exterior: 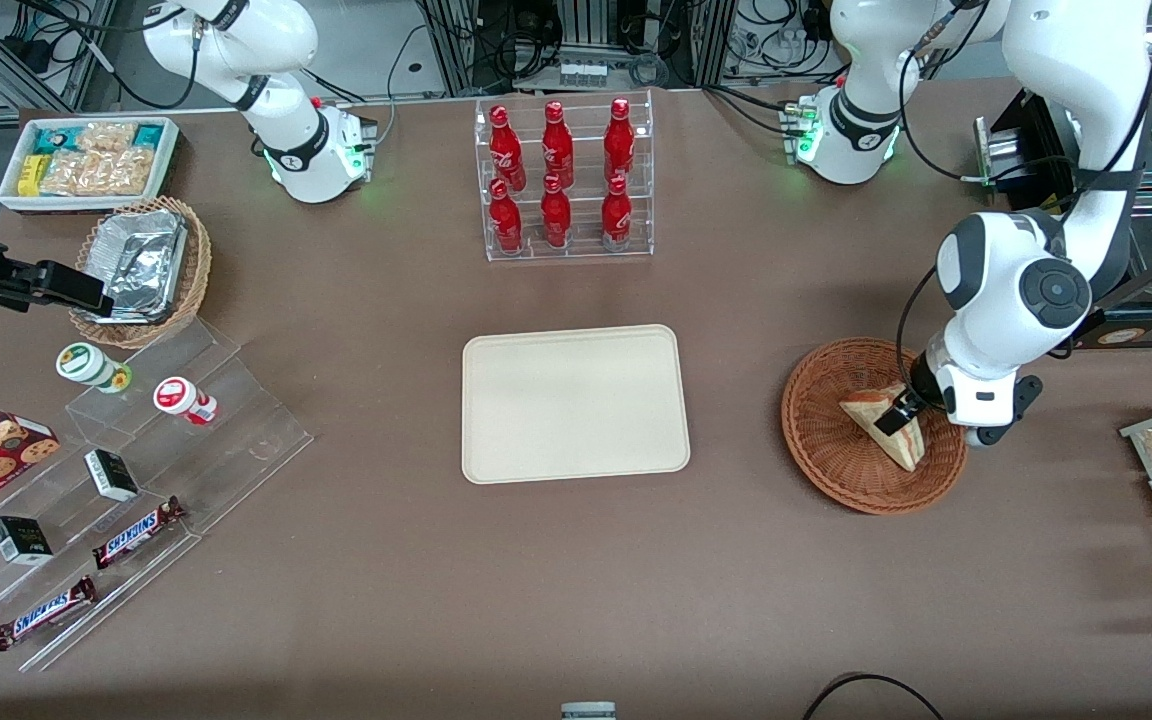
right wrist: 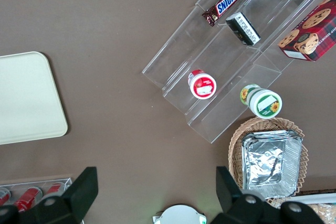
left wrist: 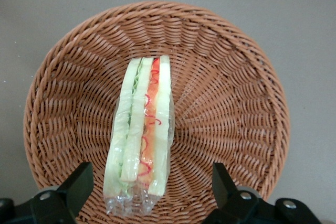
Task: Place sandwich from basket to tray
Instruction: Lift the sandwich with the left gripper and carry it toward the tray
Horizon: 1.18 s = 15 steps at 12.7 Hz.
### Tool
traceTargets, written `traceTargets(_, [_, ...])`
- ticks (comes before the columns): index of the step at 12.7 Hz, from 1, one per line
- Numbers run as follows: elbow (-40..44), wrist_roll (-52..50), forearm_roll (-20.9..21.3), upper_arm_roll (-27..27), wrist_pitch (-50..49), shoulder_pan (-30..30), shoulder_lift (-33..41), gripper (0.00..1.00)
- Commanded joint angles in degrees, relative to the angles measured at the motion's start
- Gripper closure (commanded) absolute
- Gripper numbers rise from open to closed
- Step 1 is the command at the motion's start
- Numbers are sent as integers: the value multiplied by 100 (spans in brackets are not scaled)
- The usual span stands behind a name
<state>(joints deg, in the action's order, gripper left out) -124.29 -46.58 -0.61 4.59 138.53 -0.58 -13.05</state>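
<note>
Jaws of the gripper (left wrist: 149,182) spread wide, straddling the sandwich (left wrist: 140,132) in the basket (left wrist: 231,103).

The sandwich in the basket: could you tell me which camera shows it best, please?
The left wrist view: the sandwich lies unobstructed in the basket between the open gripper fingers. The front view partly hides it; the right wrist view misses it.

My front camera looks steeply down on the whole desk (exterior: 576,560). My left wrist camera sits close above the basket (left wrist: 236,77), facing straight down, its end effector (left wrist: 149,192) spread. The right wrist camera, seemingly higher, shares the tray (right wrist: 26,98) with the front view.
</note>
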Motion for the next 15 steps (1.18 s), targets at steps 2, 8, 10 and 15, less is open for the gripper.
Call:
traceTargets(2, [27,-193,-1,33,78,14,-215,0])
traceTargets(8, [27,-202,-1,25,147,40,-426,2])
traceTargets(10, [27,-211,-1,16,165,40,-487,27])
traceTargets(15, [184,-88,25,24,-359,5,-251,100])
